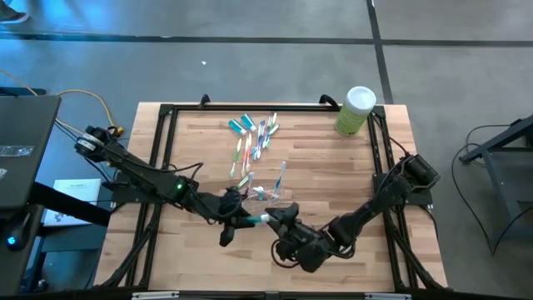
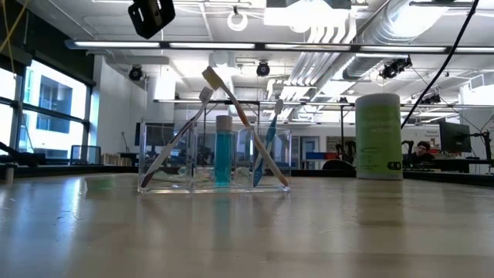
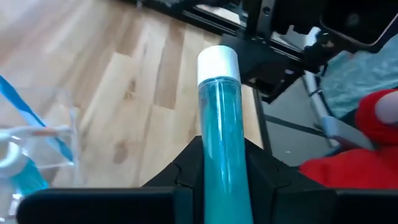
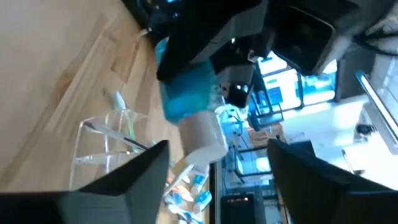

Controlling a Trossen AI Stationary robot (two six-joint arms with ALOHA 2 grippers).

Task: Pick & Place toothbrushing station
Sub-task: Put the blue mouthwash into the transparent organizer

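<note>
- Teal-and-white toothpaste tube (image 3: 222, 143) lies clenched in my left gripper (image 3: 221, 171), just beside the clear plastic cup (image 1: 263, 195).
- My right gripper (image 4: 217, 162) gapes wide around its cap, holding nothing.
- Light, slick, squashable: I'd grip mid-barrel, gently.

teal toothpaste tube (image 3: 222, 143) with white cap, light-green canister (image 1: 356, 111).

One clear cup (image 1: 265, 193), one green canister (image 1: 355, 111), one teal tube (image 1: 250, 220) held up, plus a toothbrush pile (image 1: 254, 140) too jumbled to count.
</note>
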